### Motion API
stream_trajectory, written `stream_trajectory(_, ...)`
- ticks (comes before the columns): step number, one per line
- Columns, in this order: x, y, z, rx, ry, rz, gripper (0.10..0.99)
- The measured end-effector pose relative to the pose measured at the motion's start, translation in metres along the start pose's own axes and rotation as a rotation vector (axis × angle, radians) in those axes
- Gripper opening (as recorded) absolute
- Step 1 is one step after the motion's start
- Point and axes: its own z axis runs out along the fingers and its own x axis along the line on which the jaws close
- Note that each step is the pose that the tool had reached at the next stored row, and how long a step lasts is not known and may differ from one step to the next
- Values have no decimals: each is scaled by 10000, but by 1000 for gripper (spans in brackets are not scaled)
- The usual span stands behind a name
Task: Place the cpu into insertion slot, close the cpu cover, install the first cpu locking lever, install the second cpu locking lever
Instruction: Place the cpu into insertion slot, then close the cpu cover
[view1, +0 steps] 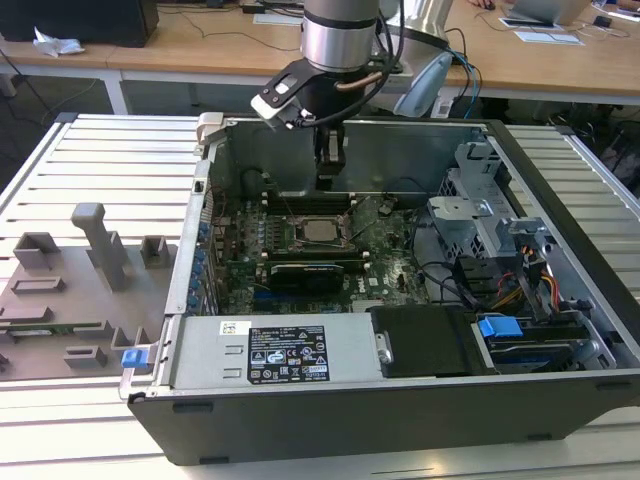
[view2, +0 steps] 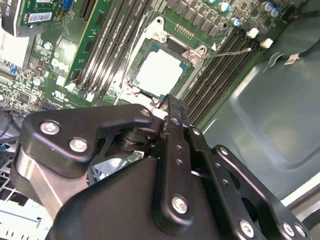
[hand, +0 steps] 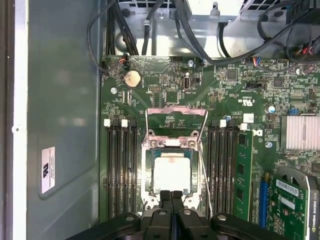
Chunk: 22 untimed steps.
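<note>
Hovers over the green motherboard (hand: 220, 105) with gripper (hand: 171, 194) fingers pressed together, empty, tips at the near edge of the cpu (hand: 171, 172) — seated flat in the insertion slot (hand: 149, 170), cpu cover (hand: 176, 111) swung open beyond it. Reaches straight down from above into the open computer case (view1: 400, 155) in the exterior view — white label (hand: 47, 170) on its wall (print left unread).

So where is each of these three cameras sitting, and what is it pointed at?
Exterior view: off the arm, looking down into the open computer case; shows the arm and hand.
First wrist view: on the arm, facing the motherboard squarely; shows the hand's shut fingertips.
Second wrist view: on the arm, slanting past the hand's black linkage.
Shared: all three see the cpu.
</note>
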Motion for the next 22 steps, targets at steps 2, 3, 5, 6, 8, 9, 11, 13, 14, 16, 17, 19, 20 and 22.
stream_trajectory(2, 1, 6, -78, -1, 1, 1, 106)
stream_trajectory(3, 1, 7, -125, 0, 0, 2, 106)
stream_trajectory(5, 1, 7, -236, -1, 1, 1, 106)
stream_trajectory(6, 1, 7, -261, 0, 0, 1, 106)
stream_trajectory(8, 2, 7, -345, 0, 1, 1, 106)
stream_trajectory(9, 2, 7, -365, 0, 1, 0, 106)
stream_trajectory(11, 2, 8, -369, -1, 2, 0, 106)
stream_trajectory(13, 2, 7, -370, 0, 2, 1, 106)
stream_trajectory(14, 2, 8, -370, 0, 1, 0, 106)
stream_trajectory(16, 2, 7, -370, 0, 1, 0, 106)
stream_trajectory(17, 2, 7, -371, 0, 1, 1, 106)
stream_trajectory(19, 2, 7, -371, 0, 1, 1, 106)
stream_trajectory(20, 2, 8, -372, 0, 1, 0, 106)
stream_trajectory(22, 2, 8, -372, 0, 1, 1, 106)
